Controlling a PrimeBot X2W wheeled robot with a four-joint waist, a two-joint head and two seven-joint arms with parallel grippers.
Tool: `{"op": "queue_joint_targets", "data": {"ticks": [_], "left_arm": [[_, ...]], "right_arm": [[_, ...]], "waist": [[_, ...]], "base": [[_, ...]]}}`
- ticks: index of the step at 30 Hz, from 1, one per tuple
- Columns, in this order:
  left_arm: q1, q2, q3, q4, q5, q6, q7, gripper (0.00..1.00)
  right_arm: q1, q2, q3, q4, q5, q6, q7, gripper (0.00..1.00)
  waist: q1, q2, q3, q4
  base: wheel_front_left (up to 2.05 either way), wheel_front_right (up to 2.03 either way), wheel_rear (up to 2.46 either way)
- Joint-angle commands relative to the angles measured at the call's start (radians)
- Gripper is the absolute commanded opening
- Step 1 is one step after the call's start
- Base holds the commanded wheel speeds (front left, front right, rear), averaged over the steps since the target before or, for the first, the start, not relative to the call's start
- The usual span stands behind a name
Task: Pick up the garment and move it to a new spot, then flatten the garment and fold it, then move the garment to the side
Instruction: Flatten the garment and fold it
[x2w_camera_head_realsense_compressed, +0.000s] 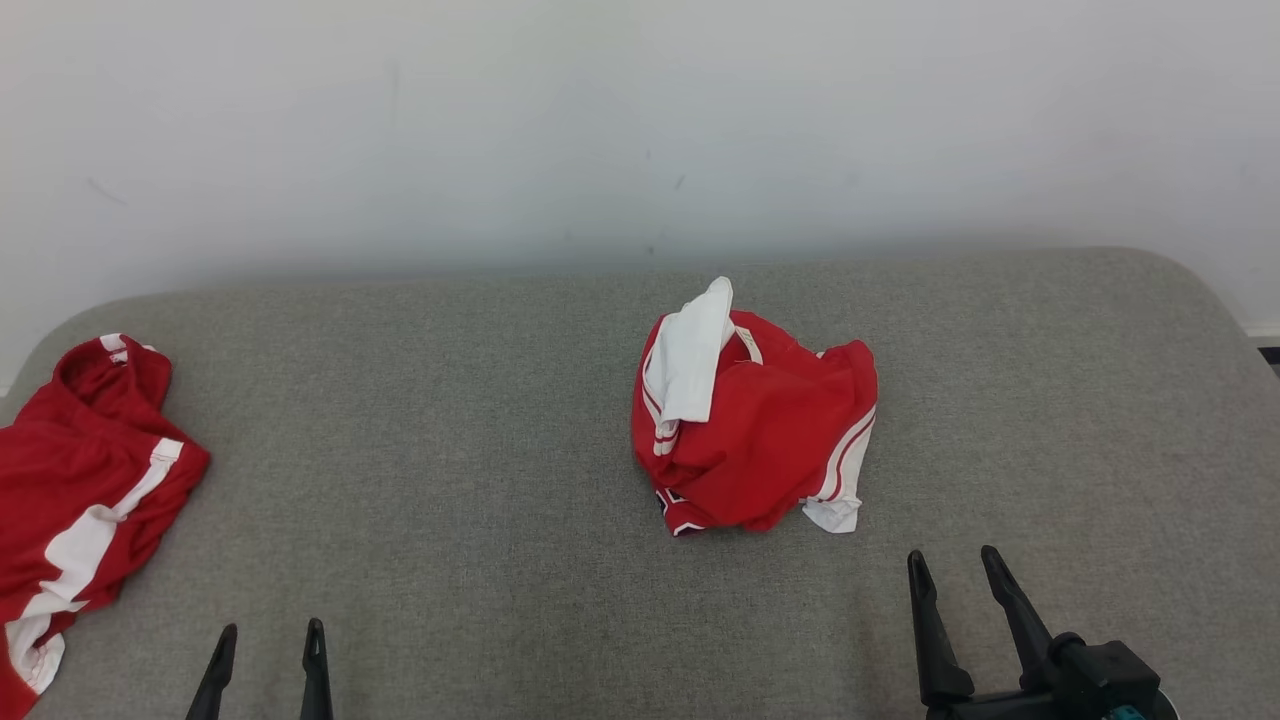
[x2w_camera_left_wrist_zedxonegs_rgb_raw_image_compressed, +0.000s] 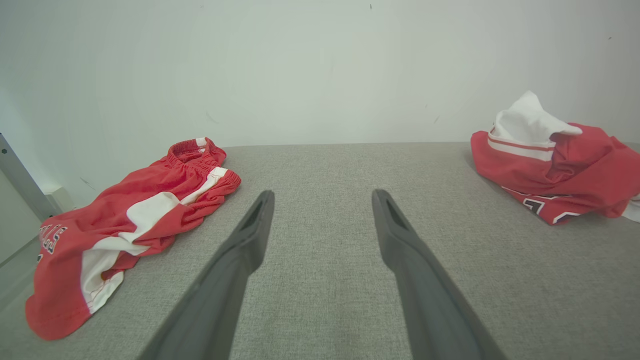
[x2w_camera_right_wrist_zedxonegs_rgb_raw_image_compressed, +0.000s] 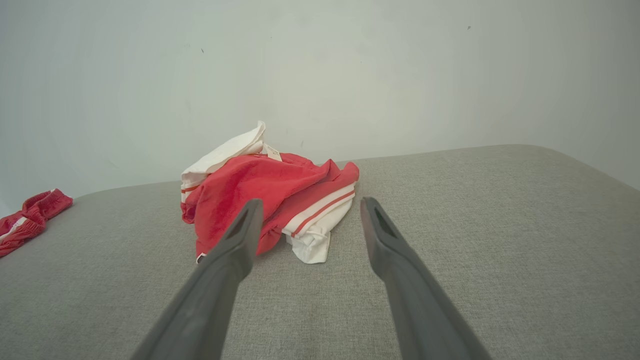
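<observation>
Center frame, the crumpled red-and-white garment (x2w_camera_head_realsense_compressed: 752, 430) sits on the grey surface (x2w_camera_head_realsense_compressed: 480, 420). Our left gripper (x2w_camera_head_realsense_compressed: 272, 628) and right gripper (x2w_camera_head_realsense_compressed: 952, 553) hover spread and empty below. We should pinch a raised fold firmly, then lift cleanly.

Setting. Before you stands a plain white wall (x2w_camera_head_realsense_compressed: 640, 120), matt and evenly lit, with a few faint dark scuffs (x2w_camera_head_realsense_compressed: 680, 182) near its middle and a longer one toward the left. Below it spreads a broad grey cushioned surface (x2w_camera_head_realsense_compressed: 450, 450) in a fine weave, its two far corners rounded; note the soft shadow along the line where it meets the wall. At the far right you see a pale skirting strip (x2w_camera_head_realsense_compressed: 1262, 331) above a dark sliver of floor (x2w_camera_head_realsense_compressed: 1270, 355). In the left wrist view, a grey metal bar (x2w_camera_left_wrist_zedxonegs_rgb_raw_image_compressed: 20, 175) slants up the left edge. The light is diffuse and even
</observation>
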Motion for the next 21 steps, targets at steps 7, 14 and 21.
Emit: {"op": "queue_joint_targets", "data": {"ticks": [7,14,21], "left_arm": [[-0.003,-0.002,0.008,0.002,0.015,-0.006,-0.003,1.00],[-0.015,-0.006,0.015,0.003,0.010,-0.005,-0.003,1.00],[-0.100,0.031,-0.025,0.028,0.006,-0.012,-0.003,1.00]], "right_arm": [[0.001,0.002,0.001,-0.001,0.007,-0.002,-0.001,1.00],[-0.002,0.002,0.004,0.001,0.009,-0.002,-0.001,1.00],[-0.022,0.002,0.019,0.000,0.013,-0.002,-0.001,1.00]], "waist": [[-0.0001,0.0000,0.003,0.001],[-0.0001,0.0000,0.006,-0.003],[-0.0001,0.0000,0.032,-0.054]], "base": [[0.00,0.00,0.00],[0.00,0.00,0.00],[0.00,0.00,0.00]]}}
